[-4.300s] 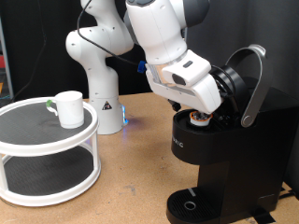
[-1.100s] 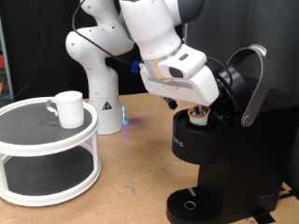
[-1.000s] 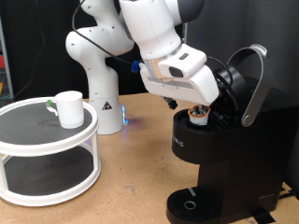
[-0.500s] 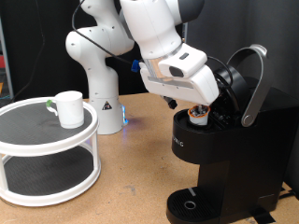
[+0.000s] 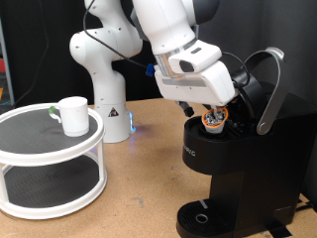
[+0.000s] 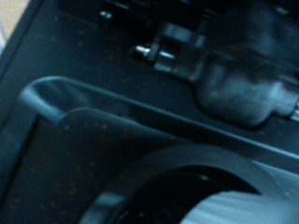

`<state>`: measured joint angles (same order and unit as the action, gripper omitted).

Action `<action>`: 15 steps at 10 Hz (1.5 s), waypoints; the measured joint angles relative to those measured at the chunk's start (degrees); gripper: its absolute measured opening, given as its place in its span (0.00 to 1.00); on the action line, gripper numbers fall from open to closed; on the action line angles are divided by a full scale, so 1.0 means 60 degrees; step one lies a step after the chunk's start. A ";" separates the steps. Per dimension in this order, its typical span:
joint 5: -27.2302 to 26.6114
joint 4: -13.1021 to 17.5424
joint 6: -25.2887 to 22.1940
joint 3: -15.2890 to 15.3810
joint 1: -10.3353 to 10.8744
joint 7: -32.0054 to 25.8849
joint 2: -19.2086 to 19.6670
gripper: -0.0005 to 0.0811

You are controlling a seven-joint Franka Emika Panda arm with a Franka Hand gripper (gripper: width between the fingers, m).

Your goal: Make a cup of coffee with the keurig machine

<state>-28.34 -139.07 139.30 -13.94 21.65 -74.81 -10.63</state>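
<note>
Glossy white rounded arm [image 5: 163, 30] segments with black joints.

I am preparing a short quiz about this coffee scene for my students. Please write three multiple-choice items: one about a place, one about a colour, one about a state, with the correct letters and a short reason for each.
1. Where does the cup stand?
A. On the top tier of the round white stand
B. On the machine's drip base
C. On the wooden table

2. What colour is the body of the keurig machine?
A. White
B. Black
C. Red

3. In what state is the machine's lid?
A. Shut
B. Removed
C. Raised open

Answers:
1. A: the cup sits on the round white stand, at the exterior view's left.
2. B: the keurig machine is matte black.
3. C: the lid stands raised, and a pod shows in the chamber just below the gripper.
</note>
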 joint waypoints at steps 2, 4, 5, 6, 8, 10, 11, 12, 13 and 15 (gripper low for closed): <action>0.0000 0.0001 0.0014 0.0000 0.0000 0.0022 -0.0062 0.99; 0.0004 0.0002 0.0010 0.0000 0.0000 0.0022 -0.0075 0.99; 0.0011 0.0002 0.0007 -0.0001 -0.0001 0.0024 -0.0075 0.99; 0.0062 0.0029 -0.0187 -0.0002 -0.0009 0.0043 -0.0075 0.99; 0.0652 0.0119 -0.0887 0.0002 -0.0038 0.0447 -0.0074 0.99; 0.0822 0.0112 -0.0956 0.0006 -0.0039 0.0544 -0.0080 0.99; 0.0822 0.0093 -0.0899 0.0007 -0.0036 0.0543 -0.0081 0.99; 0.0818 0.0050 -0.0751 0.0014 -0.0027 0.0543 -0.0082 0.99; 0.0543 -0.0109 -0.0149 0.0056 0.0021 0.0506 -0.0082 0.99; -0.0854 -0.0664 0.1661 0.0093 0.0352 -0.0236 -0.0084 0.99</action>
<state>-33.47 -143.05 149.26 -13.38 23.76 -76.23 -11.13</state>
